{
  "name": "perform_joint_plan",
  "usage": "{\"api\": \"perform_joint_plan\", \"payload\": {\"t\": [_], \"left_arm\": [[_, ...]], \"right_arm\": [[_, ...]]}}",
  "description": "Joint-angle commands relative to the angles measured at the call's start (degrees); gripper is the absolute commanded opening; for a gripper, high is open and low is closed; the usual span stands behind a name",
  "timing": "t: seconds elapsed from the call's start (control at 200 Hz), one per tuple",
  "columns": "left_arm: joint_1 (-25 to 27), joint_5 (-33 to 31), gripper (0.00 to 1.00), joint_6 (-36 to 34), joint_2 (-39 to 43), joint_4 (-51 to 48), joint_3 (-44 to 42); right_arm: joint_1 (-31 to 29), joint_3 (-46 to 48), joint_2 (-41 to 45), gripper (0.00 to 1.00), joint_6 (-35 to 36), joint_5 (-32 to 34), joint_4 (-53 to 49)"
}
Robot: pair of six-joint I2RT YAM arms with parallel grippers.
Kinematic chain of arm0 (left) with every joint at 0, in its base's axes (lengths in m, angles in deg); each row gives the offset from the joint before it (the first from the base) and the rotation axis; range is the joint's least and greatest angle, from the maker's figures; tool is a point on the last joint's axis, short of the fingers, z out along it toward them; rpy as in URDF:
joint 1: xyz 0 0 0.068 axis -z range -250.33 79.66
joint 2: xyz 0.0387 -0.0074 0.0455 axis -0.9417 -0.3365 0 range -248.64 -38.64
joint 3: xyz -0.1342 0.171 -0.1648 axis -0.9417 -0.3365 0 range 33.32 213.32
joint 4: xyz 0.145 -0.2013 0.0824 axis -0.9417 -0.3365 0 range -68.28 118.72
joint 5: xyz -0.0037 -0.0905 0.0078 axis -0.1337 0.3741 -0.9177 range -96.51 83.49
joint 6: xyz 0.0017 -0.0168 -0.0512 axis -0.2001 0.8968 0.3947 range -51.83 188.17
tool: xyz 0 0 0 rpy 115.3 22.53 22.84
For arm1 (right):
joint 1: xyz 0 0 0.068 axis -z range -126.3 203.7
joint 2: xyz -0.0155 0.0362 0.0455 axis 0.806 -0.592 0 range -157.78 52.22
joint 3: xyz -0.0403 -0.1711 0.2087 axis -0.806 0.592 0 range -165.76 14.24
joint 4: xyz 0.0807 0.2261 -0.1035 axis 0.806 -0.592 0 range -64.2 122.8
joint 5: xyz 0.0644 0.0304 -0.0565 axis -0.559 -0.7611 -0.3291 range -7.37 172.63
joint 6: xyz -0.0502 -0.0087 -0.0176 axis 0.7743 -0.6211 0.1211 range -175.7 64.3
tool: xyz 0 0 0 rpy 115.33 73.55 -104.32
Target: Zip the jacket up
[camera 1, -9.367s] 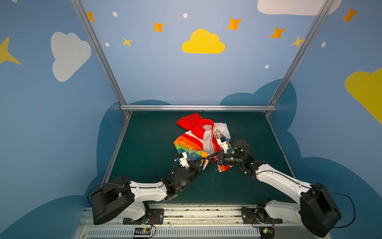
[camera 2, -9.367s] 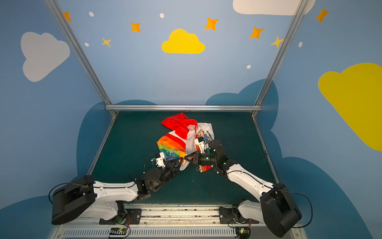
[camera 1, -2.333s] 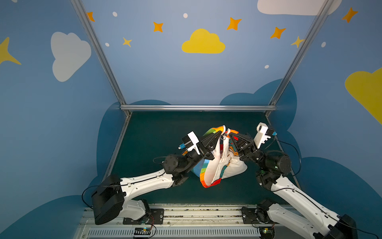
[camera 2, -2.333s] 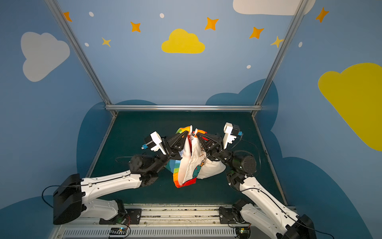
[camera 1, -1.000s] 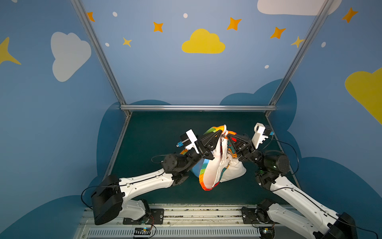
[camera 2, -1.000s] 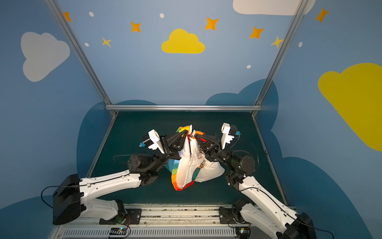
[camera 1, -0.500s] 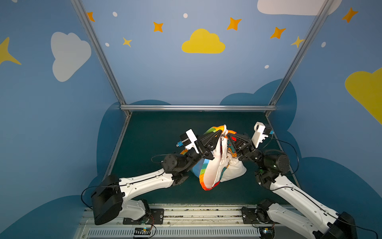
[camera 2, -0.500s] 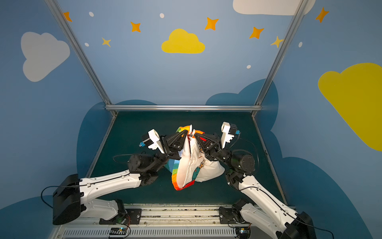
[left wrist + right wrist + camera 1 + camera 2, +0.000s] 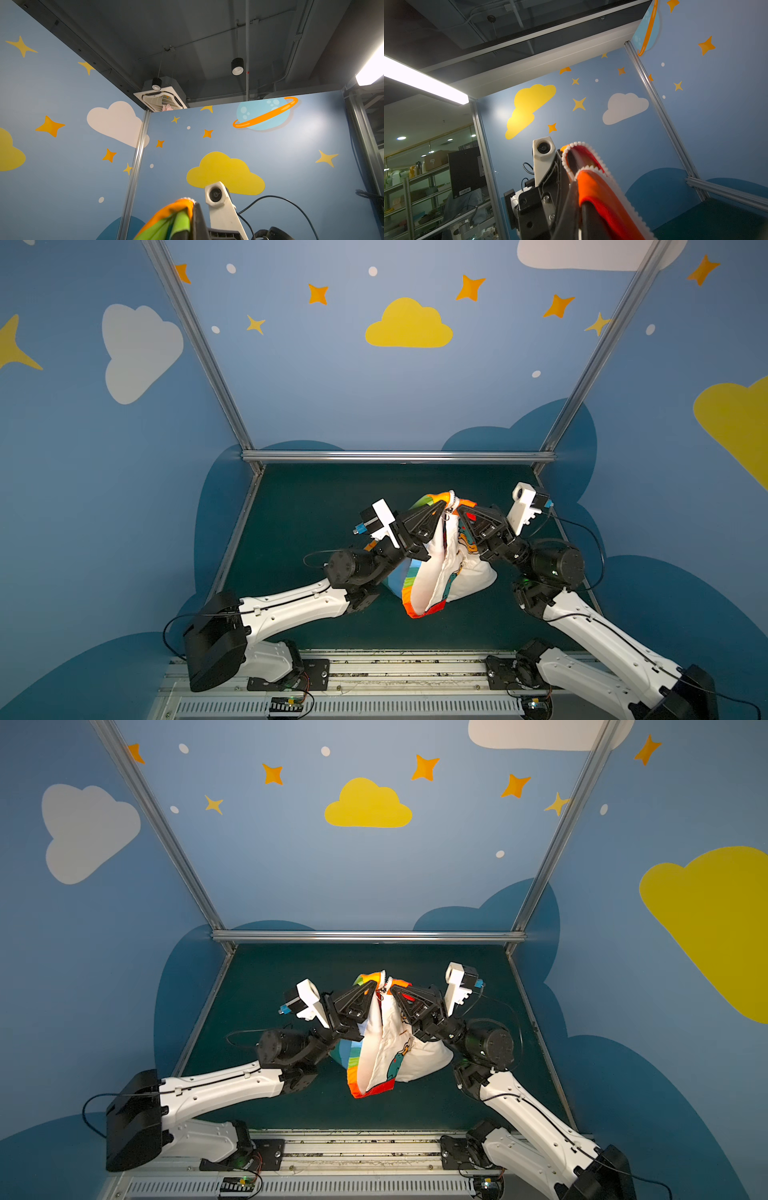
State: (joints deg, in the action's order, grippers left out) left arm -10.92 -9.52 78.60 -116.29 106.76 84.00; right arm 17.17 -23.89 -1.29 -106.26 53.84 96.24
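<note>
My left jaws and right jaws are each pressed together, pinching one top edge of the small thin white jacket with rainbow stripes [image 9: 451,572], so its soft cloth hangs open between them over the dark green desk [image 9: 332,497], the bumpy white plastic zipper teeth [image 9: 579,143] curling limply.

middle: jacket [image 9: 440,576] hangs raised, blocks crossing
tabletop [image 9: 316,497] far edge, far corners, side edges: open room
</note>
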Motion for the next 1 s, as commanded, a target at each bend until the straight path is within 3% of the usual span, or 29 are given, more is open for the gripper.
{"api": "perform_joint_plan", "payload": {"t": [0.0,0.991], "left_arm": [[0.3,0.0,0.03,1.1,0.5,2.0,2.5],[0.3,-0.2,0.03,1.5,-1.5,2.0,3.0]], "right_arm": [[-0.3,-1.8,0.0,0.00,-0.2,-0.3,4.3],[-0.8,-3.4,-0.3,0.00,-2.1,1.0,7.0]]}}
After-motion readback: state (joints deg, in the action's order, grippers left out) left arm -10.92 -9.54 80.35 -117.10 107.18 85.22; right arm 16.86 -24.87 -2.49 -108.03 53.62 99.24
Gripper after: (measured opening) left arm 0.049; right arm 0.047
